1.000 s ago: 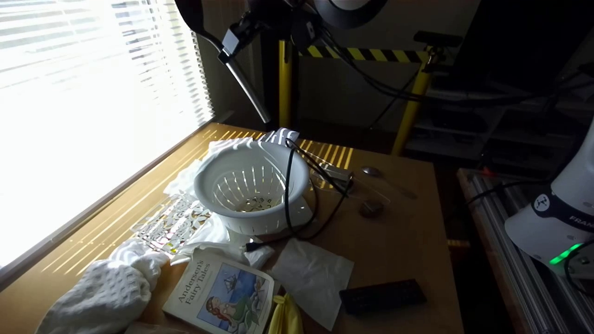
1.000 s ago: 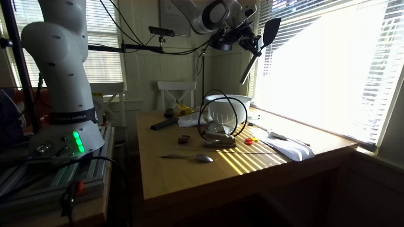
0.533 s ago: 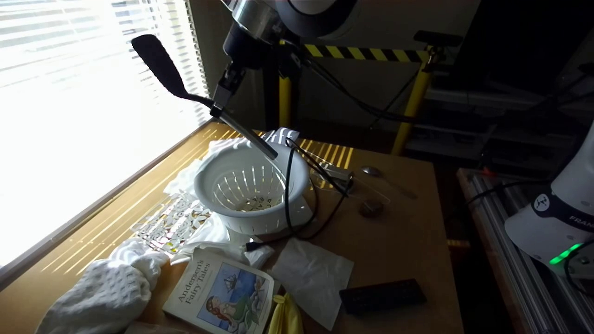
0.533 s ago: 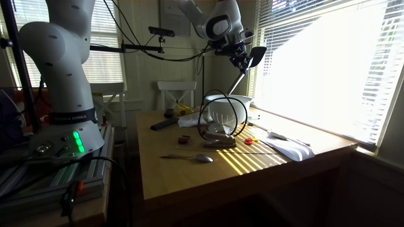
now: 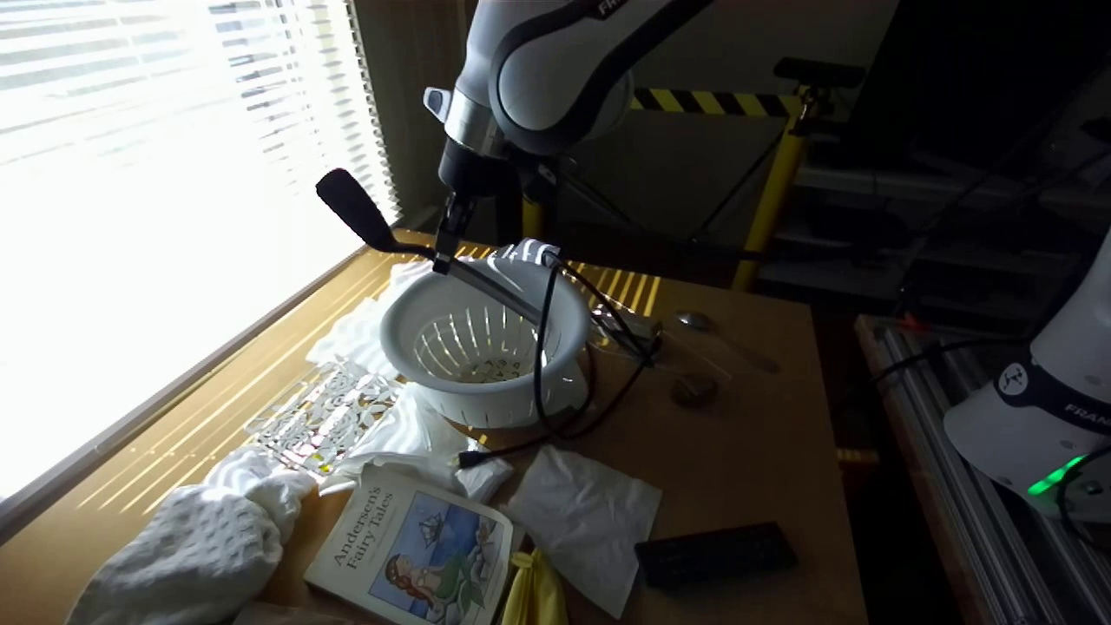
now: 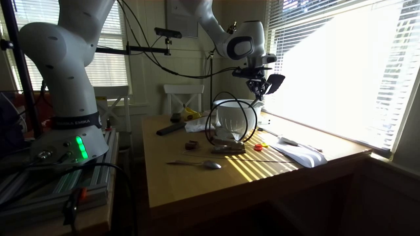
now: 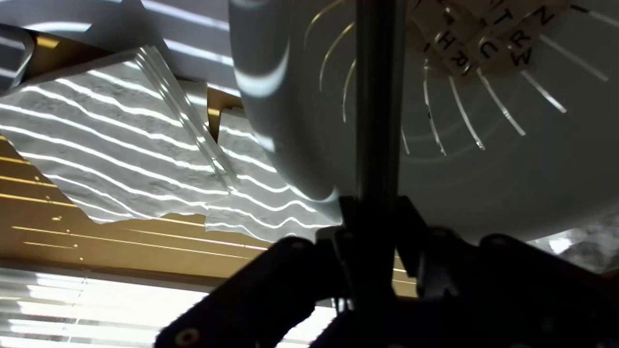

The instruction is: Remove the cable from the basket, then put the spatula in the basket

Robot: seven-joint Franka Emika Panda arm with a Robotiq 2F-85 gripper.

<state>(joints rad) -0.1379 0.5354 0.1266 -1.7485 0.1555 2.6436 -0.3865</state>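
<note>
My gripper (image 5: 443, 263), clamped on the spatula (image 5: 488, 288), has just lowered it handle-first into the basket (image 5: 477, 404) near frame centre, so release seems close.

In an exterior view, book (image 5: 415, 549) before basket (image 5: 482, 408), cable (image 5: 537, 373) at its right.

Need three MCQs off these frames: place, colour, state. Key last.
1. Where is the handle of the spatula?
A) across the basket's mouth
B) on the Andersen's Fairy Tales book
C) under the spoon

2. Colour of the Franka base light?
A) red
B) blue
C) green

3. State of the tool?
A) open, empty
B) gripping the spatula
C) gripping the cable

1 A: in the wrist view, the slotted interior shows beyond it.
2 C: green glows in both exterior views.
3 B: in the wrist view, it clamps the handle from both sides.
</note>
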